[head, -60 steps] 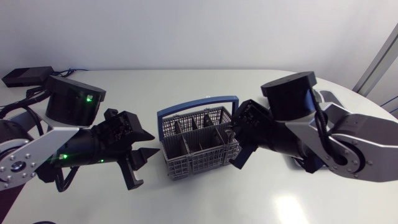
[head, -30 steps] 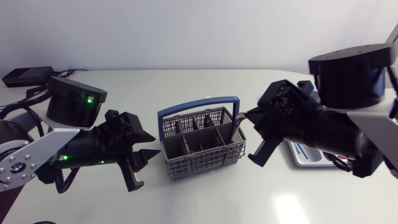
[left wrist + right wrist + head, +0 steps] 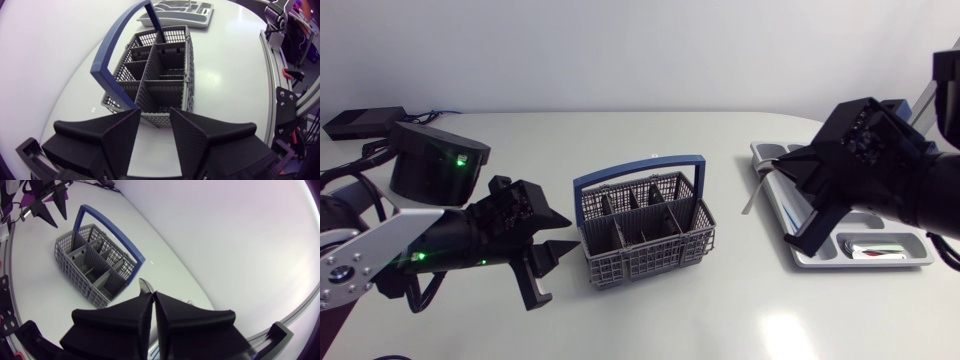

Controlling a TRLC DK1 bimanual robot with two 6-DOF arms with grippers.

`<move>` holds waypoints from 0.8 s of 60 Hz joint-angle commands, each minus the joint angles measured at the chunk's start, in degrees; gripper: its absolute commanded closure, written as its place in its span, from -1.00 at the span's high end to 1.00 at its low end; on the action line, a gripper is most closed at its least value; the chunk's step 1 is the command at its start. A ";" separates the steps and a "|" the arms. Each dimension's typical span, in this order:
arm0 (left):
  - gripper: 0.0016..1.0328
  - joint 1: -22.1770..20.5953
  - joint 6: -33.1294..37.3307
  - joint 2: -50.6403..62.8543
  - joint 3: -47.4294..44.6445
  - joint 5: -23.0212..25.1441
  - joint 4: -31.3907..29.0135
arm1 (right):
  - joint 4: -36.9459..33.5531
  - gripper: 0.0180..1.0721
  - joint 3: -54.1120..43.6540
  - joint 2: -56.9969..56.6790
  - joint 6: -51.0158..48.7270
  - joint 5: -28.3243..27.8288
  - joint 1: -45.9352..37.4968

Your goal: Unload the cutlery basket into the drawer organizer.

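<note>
R gripper (image 3: 152, 294) clamped on slim utensil (image 3: 751, 196), well right of basket (image 3: 645, 228), over organizer (image 3: 880, 265) near end. Spoon (image 3: 876, 250) already in organizer. Basket looks empty, so prob last drop-off. L gripper (image 3: 563, 232) jaws partly open, just left of basket.

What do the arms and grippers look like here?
The left arm has a silver-grey link, rounded black joint housings with small green lights, and loose black cables beside it. The right arm shows bulky black housing. Both the left gripper and right gripper have broad, matte black wedge fingers.
</note>
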 commanded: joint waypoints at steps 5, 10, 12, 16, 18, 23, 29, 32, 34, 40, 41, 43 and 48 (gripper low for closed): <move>-0.14 -0.78 -1.00 -0.48 -0.04 -0.36 -0.14 | -1.34 -0.81 -1.39 -1.79 -6.59 -1.70 -6.16; -0.14 -1.22 -1.00 -0.04 0.04 -0.45 -0.14 | -1.60 -0.81 -2.97 -1.87 -11.07 -5.13 -12.84; -0.14 -1.30 -1.00 -0.04 0.13 -0.72 -0.14 | -1.60 -0.81 -3.41 -1.79 -12.74 -6.45 -15.22; -0.14 -1.57 -1.00 0.14 0.13 -1.24 -0.14 | -1.60 -0.81 -4.29 -1.52 -16.35 -9.26 -20.23; -0.14 -1.66 -1.00 0.22 0.22 -1.33 -0.05 | -1.69 -0.81 -4.56 -1.35 -18.02 -10.23 -22.51; -0.14 -1.66 -1.00 0.49 0.57 -1.42 -0.14 | -1.78 -0.81 -4.82 -0.91 -21.97 -11.64 -27.08; -0.14 -2.18 -1.09 0.93 1.01 -1.77 -0.14 | -1.87 -0.81 -5.00 0.41 -27.51 -14.45 -33.50; -0.14 -2.71 -1.35 1.10 1.10 -2.03 -0.14 | -1.78 -0.81 -5.26 1.11 -30.32 -15.59 -36.13; -0.14 -3.06 -1.35 1.19 1.10 -2.39 -0.05 | -1.78 -0.81 -5.35 1.64 -31.99 -15.94 -37.72; -0.14 -3.41 -1.53 1.46 1.36 -2.82 -0.14 | -1.78 -0.81 -5.43 2.96 -36.74 -17.17 -42.29; -0.14 -3.50 -1.62 1.46 1.45 -2.82 -0.14 | -1.78 -0.81 -5.43 3.31 -37.44 -17.35 -42.99; -0.14 -3.59 -1.62 1.54 1.54 -2.91 -0.14 | -1.60 -0.81 -5.43 3.93 -38.76 -17.35 -44.22; -0.14 -4.12 -1.79 1.63 1.63 -3.35 -0.23 | -1.16 -0.81 -5.43 5.69 -41.75 -17.96 -47.30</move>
